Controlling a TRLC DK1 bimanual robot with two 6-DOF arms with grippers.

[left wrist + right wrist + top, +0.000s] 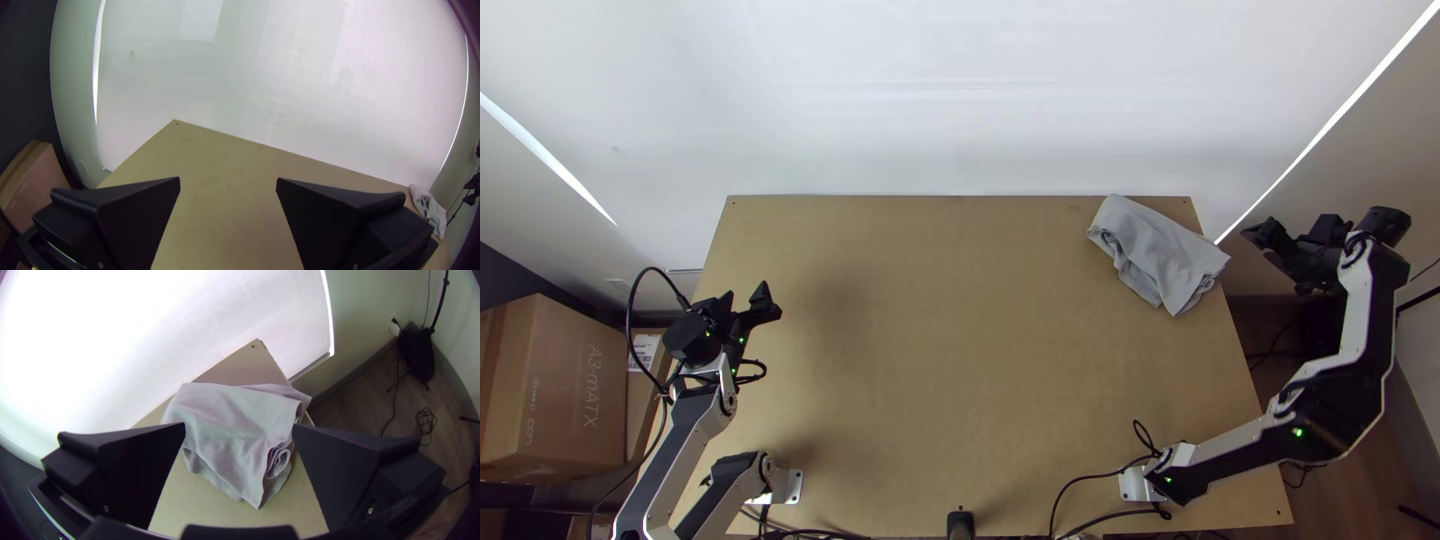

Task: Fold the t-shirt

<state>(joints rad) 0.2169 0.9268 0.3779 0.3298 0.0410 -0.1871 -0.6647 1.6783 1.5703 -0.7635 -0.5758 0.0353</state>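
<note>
T-shirt [1155, 250] lies folded, layers uneven, at tabletop [930, 350] far R corner, one tip past R edge. Prob. step: final tidy. Pinch all loose layers w/ R gripper [239, 424] (wide, empty); draw inboard, keep flat. L gripper [228, 178]: wide, empty. Cardboard box [555, 385] off L edge: contents n/k.

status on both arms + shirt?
Left tool open, over table's left side. Right tool open, off table's right edge. T-shirt folded in layers at far right corner, ungripped, one edge overhanging. Nothing on top of it.
</note>
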